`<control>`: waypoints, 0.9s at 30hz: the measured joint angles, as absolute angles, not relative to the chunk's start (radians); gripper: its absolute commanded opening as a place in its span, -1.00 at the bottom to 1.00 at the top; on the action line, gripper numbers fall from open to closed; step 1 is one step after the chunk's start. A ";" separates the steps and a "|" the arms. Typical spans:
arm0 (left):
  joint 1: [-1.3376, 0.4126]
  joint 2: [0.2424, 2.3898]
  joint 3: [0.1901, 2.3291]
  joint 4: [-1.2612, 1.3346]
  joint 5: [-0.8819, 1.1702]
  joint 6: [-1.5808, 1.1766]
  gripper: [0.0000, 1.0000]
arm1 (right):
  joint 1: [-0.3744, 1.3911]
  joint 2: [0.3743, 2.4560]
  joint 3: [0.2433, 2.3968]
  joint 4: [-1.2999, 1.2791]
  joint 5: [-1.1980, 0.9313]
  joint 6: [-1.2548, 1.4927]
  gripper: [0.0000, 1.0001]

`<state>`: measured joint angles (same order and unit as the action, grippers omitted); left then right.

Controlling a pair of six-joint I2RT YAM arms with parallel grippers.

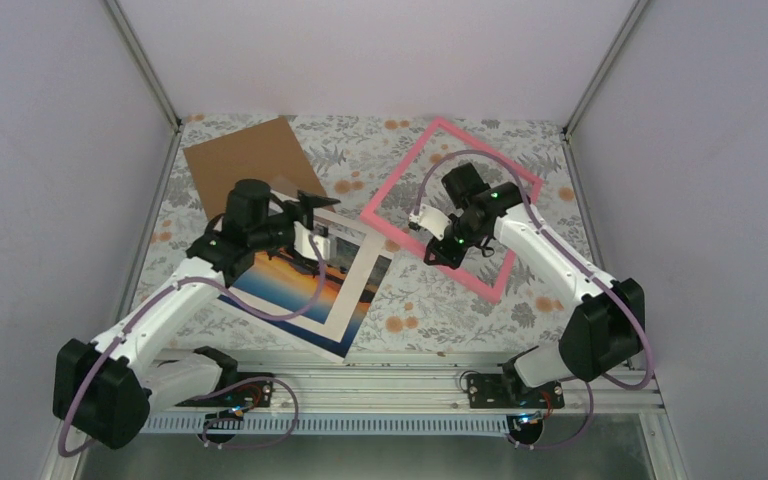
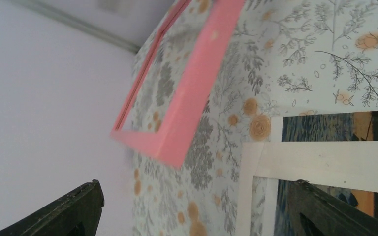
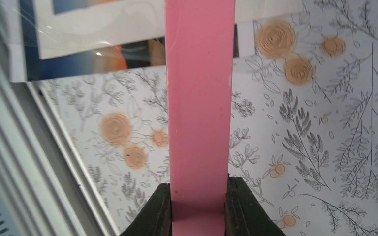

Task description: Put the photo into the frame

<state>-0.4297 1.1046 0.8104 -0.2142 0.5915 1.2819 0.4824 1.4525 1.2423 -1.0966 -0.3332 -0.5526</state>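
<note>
The pink frame (image 1: 483, 150) is held tilted above the right centre of the table. My right gripper (image 1: 423, 224) is shut on its near bar; in the right wrist view the pink bar (image 3: 199, 98) sits pinched between the two black fingers (image 3: 152, 211) of the gripper (image 3: 198, 189). The sunset photo (image 1: 285, 283) lies left of centre, partly under a white mat board (image 1: 358, 262). My left gripper (image 1: 316, 238) hovers over the mat's far edge, open and empty (image 2: 197, 216). The left wrist view shows the frame (image 2: 192, 98), the mat (image 2: 325, 162) and the photo (image 2: 325, 127).
A brown cardboard sheet (image 1: 250, 158) lies at the back left, partly under the left arm. The floral tablecloth (image 1: 410, 300) covers the table. White walls close in the left, right and back. A metal rail (image 1: 410, 385) runs along the near edge.
</note>
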 measured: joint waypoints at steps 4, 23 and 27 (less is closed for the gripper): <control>-0.514 1.176 0.859 -0.244 0.550 1.459 0.78 | 0.482 1.452 1.305 -1.159 -0.397 -0.561 -0.93; -0.743 1.339 0.965 -0.154 0.242 1.709 -0.04 | 0.484 1.477 1.407 -1.292 -0.501 -0.583 -0.92; -0.751 1.344 0.999 -0.151 0.189 1.697 -0.48 | 0.484 1.477 1.425 -1.300 -0.504 -0.588 -0.92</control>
